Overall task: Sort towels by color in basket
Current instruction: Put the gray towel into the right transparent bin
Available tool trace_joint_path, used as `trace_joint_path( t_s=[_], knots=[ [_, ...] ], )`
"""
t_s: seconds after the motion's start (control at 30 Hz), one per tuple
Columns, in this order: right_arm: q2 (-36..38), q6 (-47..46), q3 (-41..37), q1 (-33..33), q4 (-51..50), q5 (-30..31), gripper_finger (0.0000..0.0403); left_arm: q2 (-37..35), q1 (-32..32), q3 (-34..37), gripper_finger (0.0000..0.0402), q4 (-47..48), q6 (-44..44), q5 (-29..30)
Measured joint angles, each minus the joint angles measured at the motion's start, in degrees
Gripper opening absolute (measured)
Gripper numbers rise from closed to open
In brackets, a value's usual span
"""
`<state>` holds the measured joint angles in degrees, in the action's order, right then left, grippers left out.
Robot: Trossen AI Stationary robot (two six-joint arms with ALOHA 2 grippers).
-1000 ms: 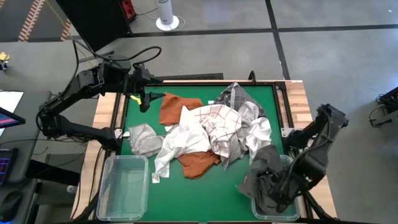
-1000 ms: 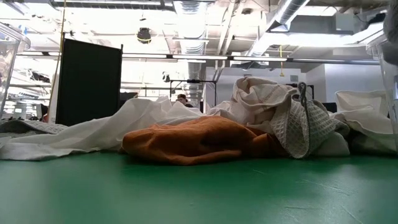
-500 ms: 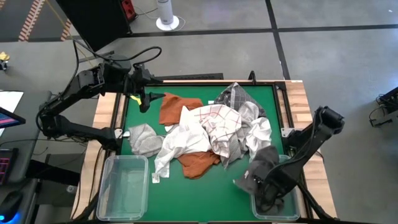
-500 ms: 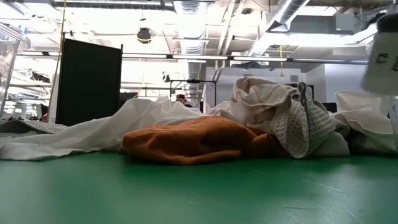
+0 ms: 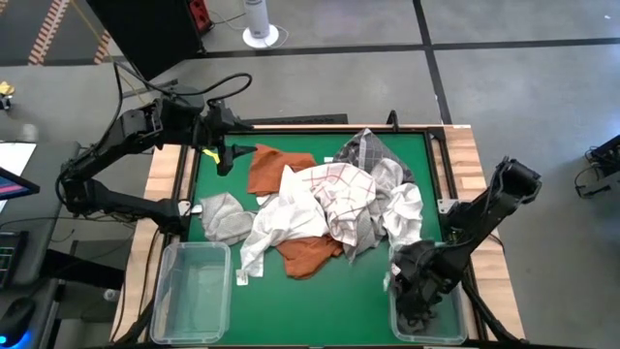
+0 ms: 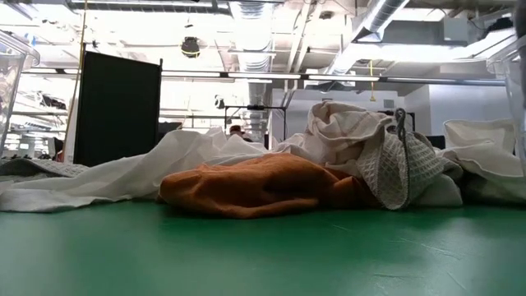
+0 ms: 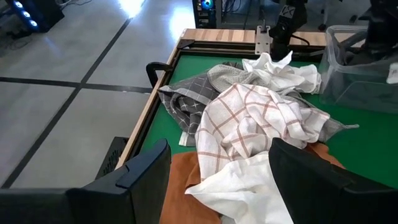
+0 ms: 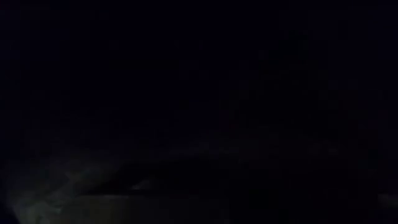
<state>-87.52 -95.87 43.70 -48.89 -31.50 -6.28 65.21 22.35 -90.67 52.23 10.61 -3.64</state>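
Towels [image 5: 325, 208] heaped mid-table; dark grey towel [image 5: 423, 312] in near-right bin [image 5: 395, 325]. Right gripper [image 5: 418, 296] buried there, fingers unseen, cannot tell. Left gripper [image 5: 223, 155] spread wide, far left. Release fully, lift straight to avoid snagging.

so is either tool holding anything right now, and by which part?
Left tool: open, empty, above the pile's far edge. Right tool: down in the right bin on the dark grey towel; hold can't be told.

Towels [image 5: 329, 208] — rumpled heap mid-table, dark grey binned
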Motion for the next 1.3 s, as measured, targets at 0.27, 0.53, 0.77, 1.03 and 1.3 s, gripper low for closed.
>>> trace_joint_path(
  t_s=[0.27,0.53,0.77,1.03,1.3],
  knots=[
    [4.30,0.92,4.74,0.48,-10.00,-1.05,0.0101,0.00,0.02,0.00,0.0261,0.00,0.02,0.00],
    [7.39,-4.63,21.22,-2.30,-39.08,-0.26,0.0137,0.00,0.00,0.00,0.0261,0.02,-0.05,0.00],
    [1.83,2.57,37.21,-1.60,-48.20,16.41,0.0140,0.00,0.00,0.00,0.0261,0.02,-0.04,0.00],
    [-11.35,26.72,53.44,3.70,-53.91,21.46,0.0140,0.00,0.00,0.00,0.0261,0.00,-0.52,-0.02],
    [-20.32,36.84,64.57,6.45,-57.30,28.57,0.0140,-0.01,0.00,0.00,0.0261,1.18,-0.45,-0.01]
  ],
)
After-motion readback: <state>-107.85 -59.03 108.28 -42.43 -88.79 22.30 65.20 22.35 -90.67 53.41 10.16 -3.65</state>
